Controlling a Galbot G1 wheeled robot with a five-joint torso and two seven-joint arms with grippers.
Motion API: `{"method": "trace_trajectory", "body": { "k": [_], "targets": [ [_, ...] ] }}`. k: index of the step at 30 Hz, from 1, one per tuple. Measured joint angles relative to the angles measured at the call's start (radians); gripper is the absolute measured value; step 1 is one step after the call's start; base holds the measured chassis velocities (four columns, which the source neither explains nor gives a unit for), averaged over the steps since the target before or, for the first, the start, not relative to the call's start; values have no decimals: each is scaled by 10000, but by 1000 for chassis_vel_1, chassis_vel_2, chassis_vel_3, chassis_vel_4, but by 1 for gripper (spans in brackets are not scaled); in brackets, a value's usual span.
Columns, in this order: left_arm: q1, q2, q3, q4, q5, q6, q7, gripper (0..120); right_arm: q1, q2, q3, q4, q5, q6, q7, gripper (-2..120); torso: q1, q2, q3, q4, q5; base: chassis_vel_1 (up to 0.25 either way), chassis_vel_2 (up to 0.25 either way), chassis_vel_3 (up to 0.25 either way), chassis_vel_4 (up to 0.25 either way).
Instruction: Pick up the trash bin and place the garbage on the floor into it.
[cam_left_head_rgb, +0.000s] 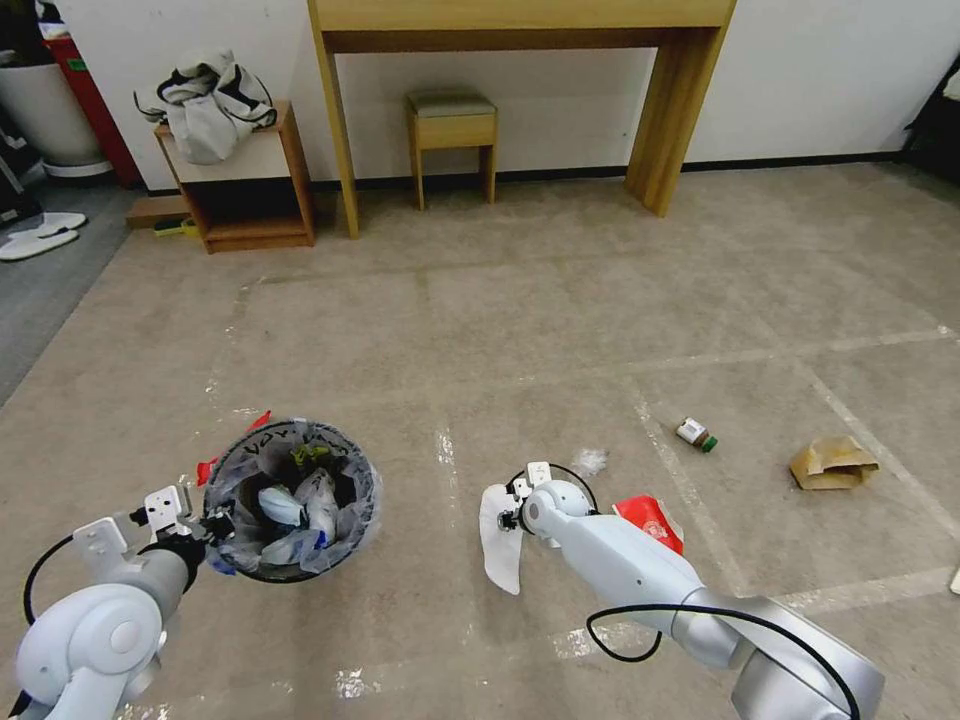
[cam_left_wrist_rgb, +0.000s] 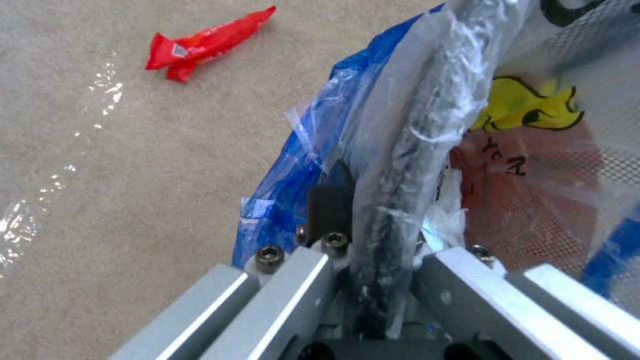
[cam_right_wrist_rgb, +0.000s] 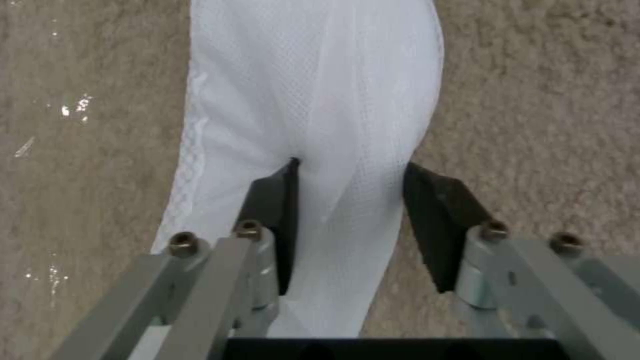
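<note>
Meanwhile left pincer (cam_left_wrist_rgb: 373, 250) clamped trash bin (cam_left_head_rgb: 292, 500) rim at 9 o'clock. Right pincer (cam_right_wrist_rgb: 350, 200) straddled white slipper (cam_right_wrist_rgb: 313, 100) on floor (cam_left_head_rgb: 560, 320), pads apart, slipper between. Risk: thin limp slipper slipping free; bag-slick rim sliding.

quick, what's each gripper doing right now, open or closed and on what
Left gripper: shut on the trash bin rim.
Right gripper: open, fingers either side of the white slipper on the floor, not clamped.
</note>
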Motion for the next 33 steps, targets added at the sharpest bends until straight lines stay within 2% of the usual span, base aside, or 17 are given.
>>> {"method": "trace_trajectory", "body": {
  "k": [1, 3, 9, 10, 11, 15, 20, 29, 33],
  "targets": [
    [0, 0, 0, 0, 0, 0, 0, 0, 0, 0, 0, 0, 0, 0, 0, 35, 0, 0, 0, 0, 0, 0, 0, 0, 0],
    [0, -10, 21, -35, 20, -5, -14, 0, -40, -81, -5, 145, 20, 25, 68, 25, 3, -6, 5, 1, 0, 0, 0, 0, 0],
    [17, 26, 40, -112, 20, -7, -45, 0, -87, -225, 44, 444, 257, 58, 174, 10, 7, -13, 12, 10, 12, 0, 0, 0, 0],
    [16, 32, 56, -119, 19, -7, -46, 0, -119, -235, 69, 563, 341, 72, 170, 7, 7, -14, 13, 21, 31, 0, 0, 0, 0],
    [15, 42, 62, -123, 20, -7, -56, 0, -129, -278, 117, 630, 408, 80, 186, 3, 7, -15, 13, 22, 33, 0, 0, 0, 0],
    [9, 52, 81, -131, 19, -9, -65, 0, -134, -321, 141, 799, 523, 82, 197, 0, 8, -15, 13, 29, 23, 0, 0, 0, 0],
    [-51, 98, 150, -120, 0, -9, -69, 0, -45, -653, 359, 1434, 801, 179, 331, 0, 8, -7, 5, 9, 12, 0, 0, 0, 0],
    [-203, 203, 193, 88, 29, -28, -59, 0, 49, -900, 763, 2143, 1168, 238, 577, 0, 5, -3, 2, 9, 6, 0, 0, 0, 0],
    [-376, 346, 307, 254, -5, -116, -5, 0, 123, -1262, 1020, 3014, 1379, 398, 704, 0, 5, -2, 1, 4, 5, 0, 0, 0, 0]
  ]
}}
